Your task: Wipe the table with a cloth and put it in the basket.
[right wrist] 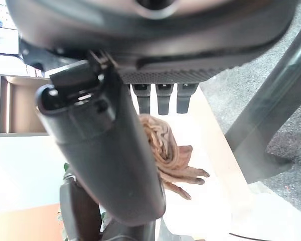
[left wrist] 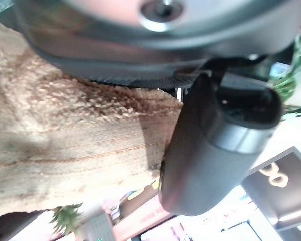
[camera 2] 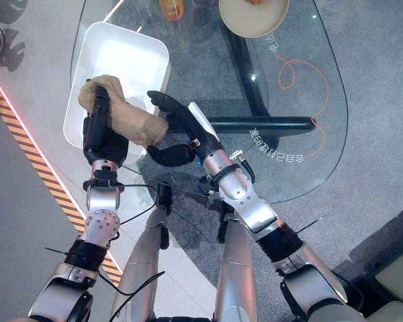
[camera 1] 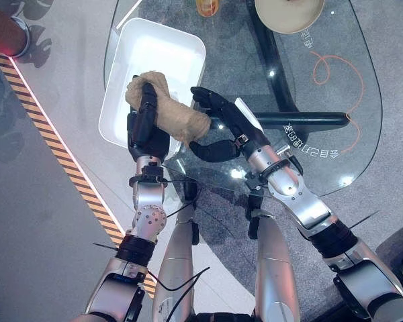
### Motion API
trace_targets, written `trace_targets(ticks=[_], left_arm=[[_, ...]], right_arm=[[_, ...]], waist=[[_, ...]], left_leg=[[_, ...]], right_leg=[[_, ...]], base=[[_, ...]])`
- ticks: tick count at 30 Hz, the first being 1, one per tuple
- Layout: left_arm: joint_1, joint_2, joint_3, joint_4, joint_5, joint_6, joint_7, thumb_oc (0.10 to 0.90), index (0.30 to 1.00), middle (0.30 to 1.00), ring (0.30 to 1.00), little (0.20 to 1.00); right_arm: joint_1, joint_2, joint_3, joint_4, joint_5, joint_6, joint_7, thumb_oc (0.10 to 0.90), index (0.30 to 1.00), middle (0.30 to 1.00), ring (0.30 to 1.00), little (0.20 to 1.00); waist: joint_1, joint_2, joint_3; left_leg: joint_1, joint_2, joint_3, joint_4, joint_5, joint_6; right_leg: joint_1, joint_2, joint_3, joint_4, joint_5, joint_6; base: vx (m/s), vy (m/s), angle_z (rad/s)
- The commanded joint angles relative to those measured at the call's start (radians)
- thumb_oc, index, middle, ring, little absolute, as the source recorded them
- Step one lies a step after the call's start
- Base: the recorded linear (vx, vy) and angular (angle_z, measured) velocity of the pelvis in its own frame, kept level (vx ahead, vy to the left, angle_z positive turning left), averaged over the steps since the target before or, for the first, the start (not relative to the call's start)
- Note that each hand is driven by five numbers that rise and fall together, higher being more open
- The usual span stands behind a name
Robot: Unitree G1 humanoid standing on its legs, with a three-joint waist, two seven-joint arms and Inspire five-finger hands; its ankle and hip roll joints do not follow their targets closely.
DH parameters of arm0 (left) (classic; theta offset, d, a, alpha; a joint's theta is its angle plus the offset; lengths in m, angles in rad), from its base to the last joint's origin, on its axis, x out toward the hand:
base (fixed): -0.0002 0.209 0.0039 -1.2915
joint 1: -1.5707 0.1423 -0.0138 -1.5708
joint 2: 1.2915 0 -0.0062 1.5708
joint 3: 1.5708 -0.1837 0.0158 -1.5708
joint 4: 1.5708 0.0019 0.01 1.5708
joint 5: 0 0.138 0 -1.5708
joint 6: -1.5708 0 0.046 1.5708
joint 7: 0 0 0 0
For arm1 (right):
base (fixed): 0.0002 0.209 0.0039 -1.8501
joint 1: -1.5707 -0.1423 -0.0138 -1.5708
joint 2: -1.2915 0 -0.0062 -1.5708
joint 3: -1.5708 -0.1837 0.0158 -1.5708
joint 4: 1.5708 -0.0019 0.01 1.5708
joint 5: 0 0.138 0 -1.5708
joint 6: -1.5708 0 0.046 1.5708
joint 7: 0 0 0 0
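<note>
A tan cloth (camera 1: 178,115) hangs over the near rim of the white basket (camera 1: 154,50), which sits at the glass table's left end. My left hand (camera 1: 144,127) is shut on the cloth, its fingers curled over the bunched top; the left wrist view shows the cloth (left wrist: 65,140) pressed against the thumb (left wrist: 215,140). My right hand (camera 1: 221,111) is open just right of the cloth's loose end, fingers straight over the glass and thumb (camera 1: 211,149) below that end. In the right wrist view the cloth (right wrist: 168,155) hangs beyond the straight fingers (right wrist: 163,95).
The oval glass table (camera 1: 322,134) carries a beige bowl (camera 1: 289,13) and an orange object (camera 1: 207,7) at its far edge. A dark table leg (camera 1: 302,121) runs under the glass. Striped tape (camera 1: 60,154) marks the floor on the left.
</note>
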Motion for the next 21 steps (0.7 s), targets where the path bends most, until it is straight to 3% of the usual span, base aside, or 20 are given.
trace_targets(ticks=[1,8,14,21], left_arm=[[-0.117,0.010,0.078,-0.144,0.105,-0.142,-0.012,0.100,0.300,0.300,0.300,0.200],[-0.130,0.022,0.094,-0.151,0.189,-0.191,0.070,0.100,0.300,0.300,0.300,0.200],[-0.162,0.042,0.108,-0.132,0.283,-0.215,0.132,0.100,0.300,0.300,0.300,0.200],[-0.212,0.095,0.118,-0.084,0.460,-0.229,0.246,0.100,0.300,0.300,0.300,0.200]], right_arm=[[-0.100,0.067,-0.036,-0.114,-0.026,-0.109,-0.011,0.800,0.900,0.900,0.900,0.900],[-0.110,0.064,-0.034,-0.104,-0.021,-0.105,-0.023,0.800,0.900,0.900,0.900,0.900],[-0.120,0.056,-0.048,-0.064,-0.017,-0.112,-0.094,0.800,0.900,0.900,0.900,0.900],[-0.103,0.033,-0.114,0.030,-0.046,-0.143,-0.295,0.800,0.900,0.900,0.900,0.900]], waist=[[0.022,-0.035,-0.026],[0.025,-0.035,-0.026],[0.021,-0.031,-0.026],[0.002,-0.027,-0.026]], left_leg=[[0.032,-0.083,0.021,0.106,-0.172,0.039],[0.032,-0.083,0.019,0.107,-0.170,0.036],[0.030,-0.081,0.022,0.108,-0.169,0.033],[0.034,-0.073,0.033,0.101,-0.170,0.031]], right_leg=[[0.071,0.044,-0.058,-0.147,0.062,0.010],[0.072,0.042,-0.059,-0.145,0.060,0.009],[0.069,0.041,-0.055,-0.142,0.059,0.008],[0.063,0.044,-0.039,-0.143,0.060,0.009]], base=[[0.00,0.000,0.00],[0.00,0.000,0.00],[0.00,0.000,0.00],[0.00,0.005,0.00]])
